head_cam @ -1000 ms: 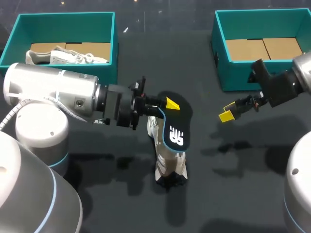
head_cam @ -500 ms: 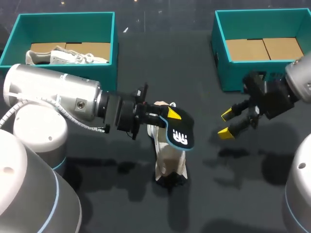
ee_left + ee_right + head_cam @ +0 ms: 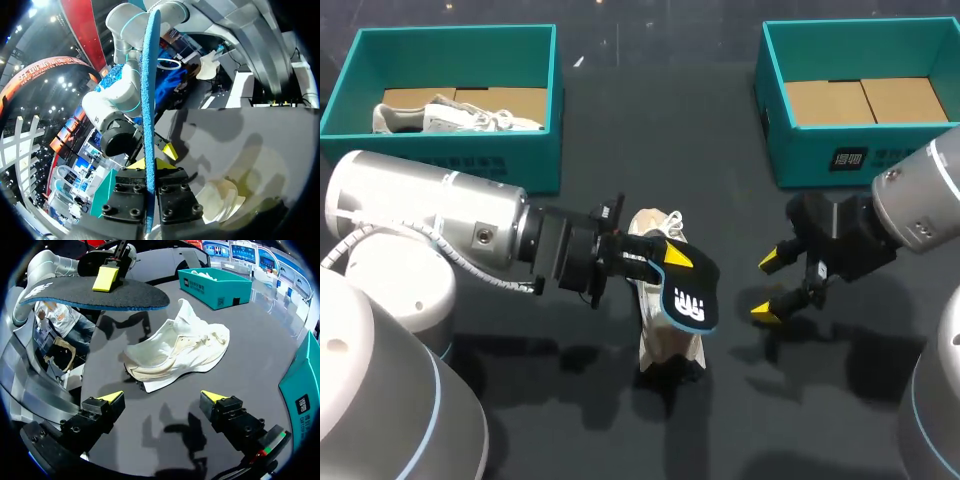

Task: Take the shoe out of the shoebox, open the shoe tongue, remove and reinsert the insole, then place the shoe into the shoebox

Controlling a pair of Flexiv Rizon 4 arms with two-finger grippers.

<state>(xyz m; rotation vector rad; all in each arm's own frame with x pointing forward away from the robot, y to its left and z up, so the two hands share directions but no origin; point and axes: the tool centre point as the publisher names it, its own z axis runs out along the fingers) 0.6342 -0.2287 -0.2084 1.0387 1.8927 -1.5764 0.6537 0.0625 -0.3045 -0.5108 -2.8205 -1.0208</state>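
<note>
I had a dark, matte counter (image 3: pixel 650 130) under both arms, and the overhead lights threw soft shadows of the arms across it. Two teal shoeboxes stood at the far side, well apart. The left shoebox (image 3: pixel 535 160) held a second pale shoe (image 3: pixel 450 115) on its cardboard floor. The right shoebox (image 3: pixel 800 150) showed only brown cardboard inside.

The white shoe (image 3: pixel 665 345) was out of both boxes. It rested on the counter near the middle, with one end pointing back toward me. From the right wrist camera the shoe (image 3: pixel 185 352) seemed to sit on its sole with the tongue sticking up, and its shadow pooled on the counter just beside it.

My left hand (image 3: pixel 670 258) came in from the left and was closed tight on one end of the insole (image 3: pixel 688 295). It held the insole in the air over the shoe, with a yellow tip pressed on the dark upper face. In the left wrist camera the insole (image 3: pixel 149 100) ran edge-on between the pinching fingers of the left hand (image 3: pixel 150 162), showing a blue textured side. The shoe (image 3: pixel 220 197) lay on the counter off to one side, below it. Seen from the right wrist, the insole (image 3: pixel 100 295) hung clear above the shoe and did not touch it.

My right hand (image 3: pixel 766 286) hovered over bare counter to the right of the shoe, near the right shoebox. Its fingers were spread wide and held nothing. Its own camera showed that hand (image 3: pixel 162 397) facing the shoe, with only counter between the two tips.
</note>
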